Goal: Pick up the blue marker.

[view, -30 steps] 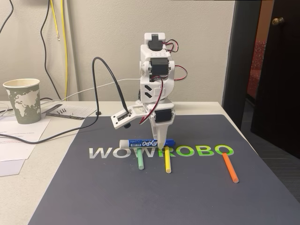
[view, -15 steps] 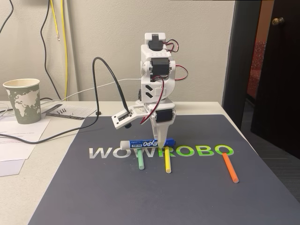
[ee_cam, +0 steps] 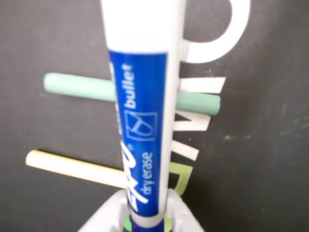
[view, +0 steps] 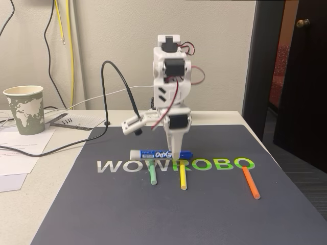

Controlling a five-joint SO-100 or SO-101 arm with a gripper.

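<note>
Mat (view: 76, 204): large lettering "WOWROBO", white running to green, across its middle. Blue marker (view: 161, 154): label seen upside down in the fixed view, "EXPO". Wrist view, same marker (ee_cam: 140, 121): white print on blue label, "bullet" and "dry erase".

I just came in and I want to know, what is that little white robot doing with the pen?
The small white robot arm's gripper is down on the thick white marker with the blue cap and label and seems to be shut on it. The marker sits just above a grey mat, over a thin green stick and a thin yellow stick. A thin orange stick lies off to the right in the fixed view.
</note>
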